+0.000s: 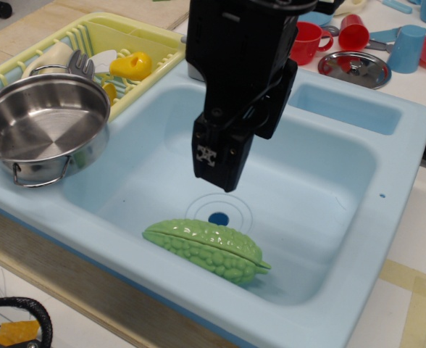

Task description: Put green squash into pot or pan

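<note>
A pale blue toy sink [387, 163] fills the scene, set on a light counter [423, 239] with strips of tan tape near its right corner. A yellow dish rack [137, 25] sits at the sink's upper left, holding a fork [81, 64] and a small yellow toy [131, 65]. Beyond the sink, at upper right, stand a red cup [307, 42], a second red cup [353, 30], blue cups [410, 48] and a small flat steel lid with a knob [354, 69].

The black pincer [219, 165] hangs over the middle of the basin, above the round blue drain [218, 217], pointing down. From this angle its fingers read as one dark block, so whether they are parted or closed cannot be told; nothing is visibly held, and it touches nothing.

The green squash [204, 249] lies on its side on the basin floor, just in front of the drain and below the pincer, its pointed ends running left to right. The shiny steel pot [43, 127] sits apart on the sink's left rim, tilted against the dish rack, a wire loop handle facing forward, with nothing inside.
</note>
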You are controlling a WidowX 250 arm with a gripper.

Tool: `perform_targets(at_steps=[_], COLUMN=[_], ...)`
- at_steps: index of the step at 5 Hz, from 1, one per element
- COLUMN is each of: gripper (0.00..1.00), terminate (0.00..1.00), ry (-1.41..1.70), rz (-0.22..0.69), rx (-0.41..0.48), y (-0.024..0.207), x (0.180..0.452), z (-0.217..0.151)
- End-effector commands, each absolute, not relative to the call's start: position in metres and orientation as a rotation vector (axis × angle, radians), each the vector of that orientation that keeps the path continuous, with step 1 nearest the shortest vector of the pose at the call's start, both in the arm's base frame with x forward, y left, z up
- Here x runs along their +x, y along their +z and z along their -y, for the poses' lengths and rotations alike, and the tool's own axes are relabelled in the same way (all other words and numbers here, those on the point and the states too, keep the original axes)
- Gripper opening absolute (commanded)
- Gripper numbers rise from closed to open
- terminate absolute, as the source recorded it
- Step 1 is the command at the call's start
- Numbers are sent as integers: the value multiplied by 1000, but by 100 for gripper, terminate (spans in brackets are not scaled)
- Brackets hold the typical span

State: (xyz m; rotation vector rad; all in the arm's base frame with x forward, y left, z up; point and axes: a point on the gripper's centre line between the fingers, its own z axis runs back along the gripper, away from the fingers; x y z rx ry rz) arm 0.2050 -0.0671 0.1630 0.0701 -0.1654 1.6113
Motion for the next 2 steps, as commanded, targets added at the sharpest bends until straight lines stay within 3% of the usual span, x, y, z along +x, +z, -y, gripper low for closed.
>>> perform_targets(at_steps=[1,2], gripper=[100,100], terminate=[0,0], ry=[1611,1656], rz=[165,82], rx=[70,98], y=[163,145], x=[205,196], z=[67,66])
